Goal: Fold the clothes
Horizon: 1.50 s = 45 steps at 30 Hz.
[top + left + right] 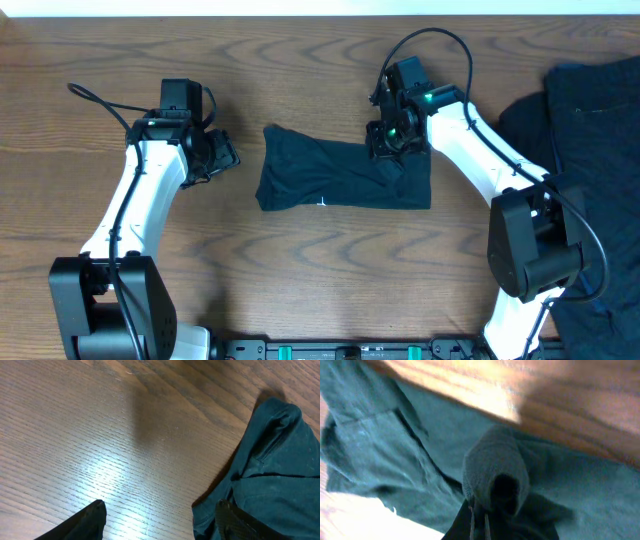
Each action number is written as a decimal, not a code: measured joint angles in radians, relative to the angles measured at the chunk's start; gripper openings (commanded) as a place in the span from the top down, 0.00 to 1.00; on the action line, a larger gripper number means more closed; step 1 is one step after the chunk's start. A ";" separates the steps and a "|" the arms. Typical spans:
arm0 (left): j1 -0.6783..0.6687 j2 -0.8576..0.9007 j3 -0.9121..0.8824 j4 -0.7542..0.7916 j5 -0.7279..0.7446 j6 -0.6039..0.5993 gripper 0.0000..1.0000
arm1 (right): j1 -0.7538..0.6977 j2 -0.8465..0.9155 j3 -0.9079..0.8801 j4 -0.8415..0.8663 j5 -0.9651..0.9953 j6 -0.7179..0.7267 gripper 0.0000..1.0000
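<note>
Where the folded garment [340, 178] lies: middle of the table [300, 270], a dark strip.
Right gripper [392, 140]: pinching a bunched fold near its far edge, in from the right end.
Left gripper [224, 152]: fingers spread, just beside its left edge.

Robot-manipulation lab bench, to judge by the fittings. Plain wood-grain tabletop [300, 290] flanked by a left arm [140, 200] and a right arm [470, 145], white-shelled with black joints, bases on a black rail [340, 350] at the near edge, black cable [440, 31] looping free. Dark clothes [590, 110] heaped at the right edge.
</note>
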 measured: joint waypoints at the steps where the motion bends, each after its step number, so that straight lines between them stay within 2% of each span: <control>1: 0.000 0.000 0.000 0.000 0.000 0.000 0.28 | 0.000 0.000 0.000 0.009 0.000 0.005 0.98; 4: 0.000 0.000 0.000 0.000 0.000 0.000 0.28 | 0.006 0.000 0.000 0.035 -0.002 0.019 0.97; 6: 0.000 0.000 0.000 0.000 0.000 0.000 0.28 | 0.016 0.000 0.000 0.047 -0.003 0.029 0.89; 8: 0.000 0.000 0.000 0.000 0.000 0.000 0.28 | 0.029 0.000 0.000 0.055 -0.003 0.035 0.87; 9: 0.000 0.000 0.000 0.000 0.000 0.000 0.28 | 0.034 0.000 0.000 0.063 -0.004 0.035 0.83; 14: 0.000 0.000 0.000 0.000 0.000 0.000 0.28 | 0.068 0.000 0.000 0.106 -0.007 0.045 0.41; 17: 0.000 0.000 0.000 0.000 0.000 0.000 0.28 | 0.092 0.000 0.000 0.114 -0.037 0.002 0.30; 21: 0.000 0.000 0.000 -0.001 0.000 0.000 0.28 | 0.087 0.000 0.001 0.054 -0.090 -0.089 0.32; 25: 0.000 0.000 0.000 0.002 0.000 0.000 0.28 | 0.045 -0.003 0.004 -0.004 -0.112 -0.139 0.54; 26: 0.000 0.000 0.000 0.002 0.000 0.000 0.28 | 0.031 -0.005 0.006 -0.021 -0.113 -0.145 0.55; 28: 0.000 0.000 0.000 0.002 0.000 0.000 0.28 | 0.005 -0.010 0.008 -0.053 -0.115 -0.151 0.48; 32: 0.000 0.000 0.000 0.002 0.000 0.000 0.28 | -0.010 -0.013 0.008 -0.092 -0.115 -0.220 0.47; 34: 0.000 0.000 0.000 0.003 0.000 0.000 0.28 | 0.008 -0.013 0.008 -0.121 -0.107 -0.303 0.46; 38: 0.000 0.000 0.000 0.014 0.000 0.000 0.28 | 0.101 -0.013 0.008 -0.136 -0.030 -0.434 0.45; 45: 0.000 0.000 0.000 0.017 0.000 0.000 0.28 | 0.275 -0.013 0.007 -0.123 0.234 -0.534 0.44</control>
